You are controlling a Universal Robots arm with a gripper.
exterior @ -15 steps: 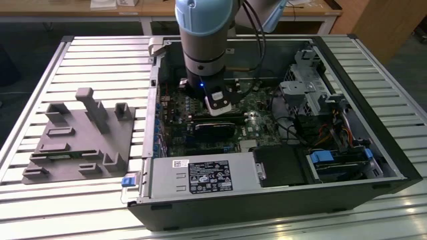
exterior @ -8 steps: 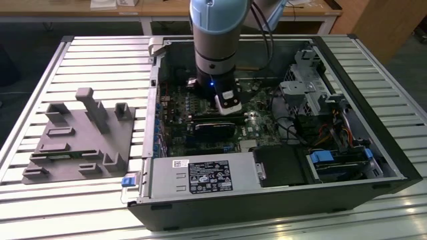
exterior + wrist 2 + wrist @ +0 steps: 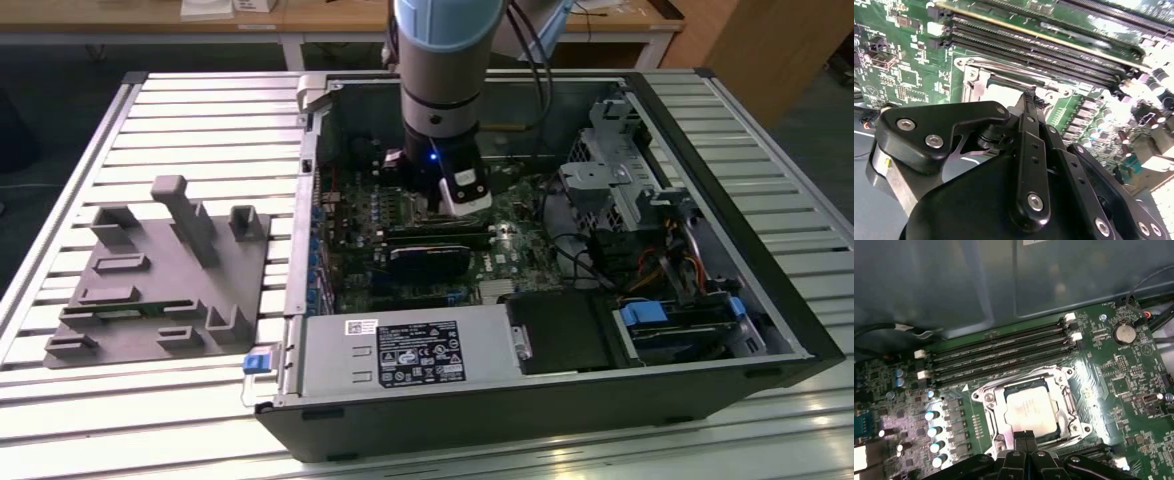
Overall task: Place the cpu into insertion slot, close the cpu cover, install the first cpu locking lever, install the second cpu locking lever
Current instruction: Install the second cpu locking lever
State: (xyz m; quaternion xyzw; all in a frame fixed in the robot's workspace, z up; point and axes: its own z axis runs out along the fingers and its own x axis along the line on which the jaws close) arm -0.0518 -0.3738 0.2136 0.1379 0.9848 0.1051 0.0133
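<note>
Hand point(image 3: 1026, 436) fingertips pressed together at seated cpu's point(image 3: 1030, 410) near edge

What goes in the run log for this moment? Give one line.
cpu seated in insertion slot | cpu cover down | end effector shut, tips at cover's edge | arm inside computer case

the arm point(image 3: 441, 90) reaches down into the open computer case point(image 3: 534, 260); a grey fixture block point(image 3: 160, 275) lies just beside the case
</note>
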